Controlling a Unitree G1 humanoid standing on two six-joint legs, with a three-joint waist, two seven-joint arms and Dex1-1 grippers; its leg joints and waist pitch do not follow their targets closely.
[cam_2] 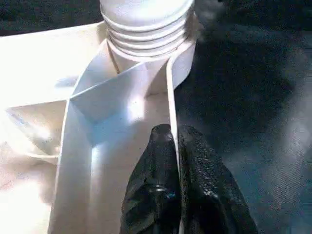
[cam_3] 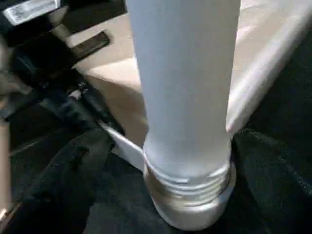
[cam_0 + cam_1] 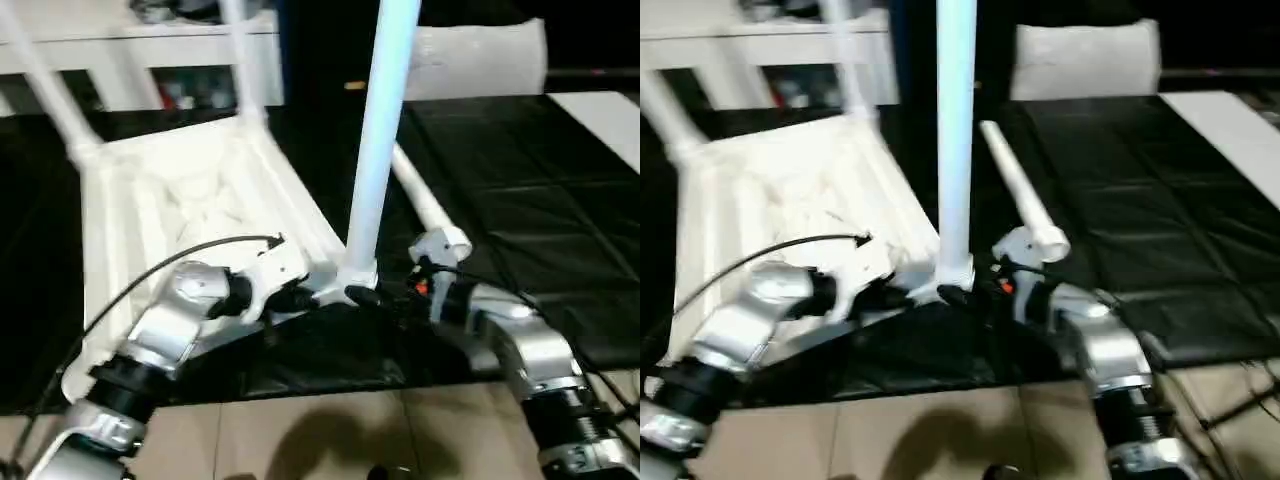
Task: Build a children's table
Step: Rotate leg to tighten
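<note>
Table top (image 3: 190, 190) lies upside down, ribs up, left-centre of the frame on a black mat (image 3: 520, 190). Two legs (image 3: 50, 90) stand at its upper corners. Left tool (image 3: 300, 297) at centre is pinched closed on the thin rim wall (image 1: 171, 112) of the top, one finger (image 1: 151, 195) each side, just beside the corner socket. Upright leg (image 3: 378, 140) sits in that near socket, threads still visible. Right tool (image 3: 372, 296) is at the leg's base; it's open wide. Fourth leg (image 3: 425, 205) lies loose on the mat, right of centre.
</note>
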